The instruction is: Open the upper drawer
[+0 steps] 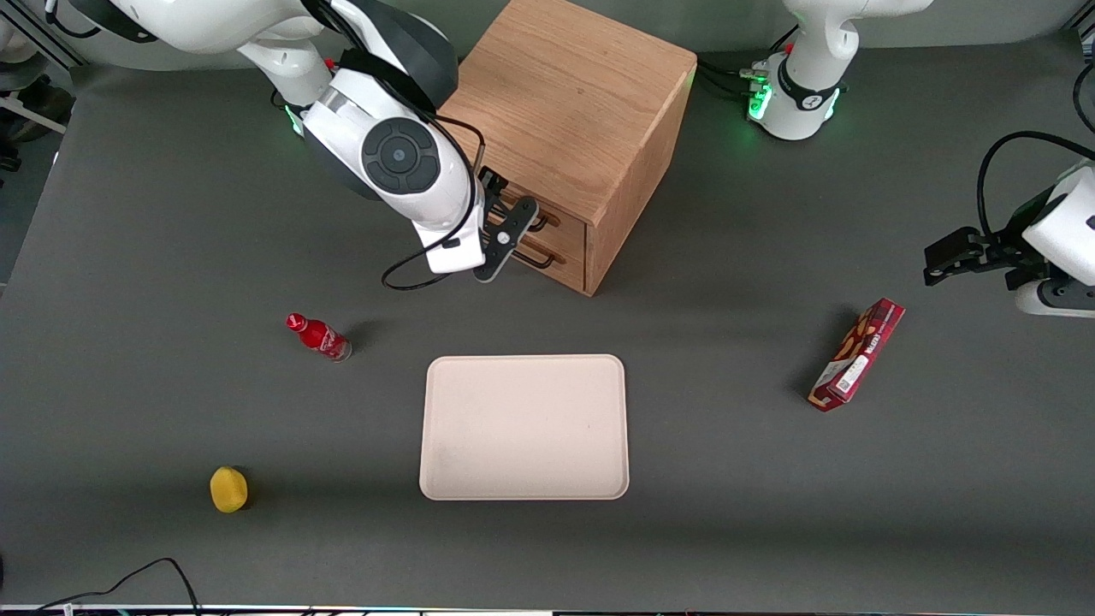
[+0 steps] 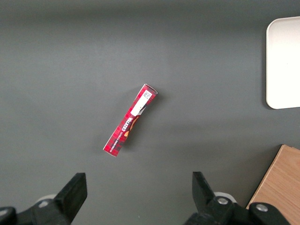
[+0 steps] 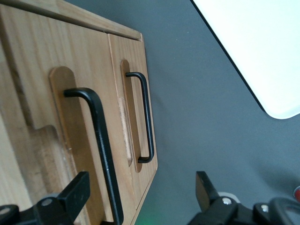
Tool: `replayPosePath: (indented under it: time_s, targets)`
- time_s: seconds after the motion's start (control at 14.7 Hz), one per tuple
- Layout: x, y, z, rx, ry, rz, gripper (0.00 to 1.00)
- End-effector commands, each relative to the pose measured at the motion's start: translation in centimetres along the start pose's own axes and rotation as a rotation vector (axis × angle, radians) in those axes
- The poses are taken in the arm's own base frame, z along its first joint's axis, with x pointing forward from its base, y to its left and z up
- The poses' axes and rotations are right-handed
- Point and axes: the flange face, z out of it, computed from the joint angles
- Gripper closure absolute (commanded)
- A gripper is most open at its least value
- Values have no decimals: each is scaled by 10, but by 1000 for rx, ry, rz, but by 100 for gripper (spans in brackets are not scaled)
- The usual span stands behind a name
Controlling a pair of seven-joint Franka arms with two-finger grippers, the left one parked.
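**Nearly at the handle, nothing gripped yet**

Here the gripper [image 1: 506,242] of the right arm hovers just in front of the cabinet [image 1: 571,103], at the height of the drawer fronts. Its fingers [image 3: 77,194] are spread wide and hold nothing. In the right wrist view the black handle [image 3: 101,140] of the upper drawer [image 3: 56,117] runs between the two fingers, close to one of them; the lower drawer [image 3: 133,108] with its own handle [image 3: 145,117] sits beside it, nearer to the table.

To do this step well, I think the arm should move a little forward until the bar is deep between the fingers, centre itself on the bar, and only then close. The pull should go straight out from the front, not sideways, otherwise the drawer can jam or the cabinet can slide. The tray [image 1: 523,426] is nearer to the front camera, apart from the cabinet.
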Motion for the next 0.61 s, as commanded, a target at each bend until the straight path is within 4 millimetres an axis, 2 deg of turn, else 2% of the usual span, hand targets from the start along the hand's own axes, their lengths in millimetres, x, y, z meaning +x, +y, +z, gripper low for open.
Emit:
replayPosePath:
  time_s: [0.0, 0.2, 0.54]
  targets:
    - [-1, 0, 1, -20, 13, -6, 0]
    - [-2, -3, 14, -23, -3, -12, 0]
    - [-3, -11, 20, -18, -10, -25, 0]
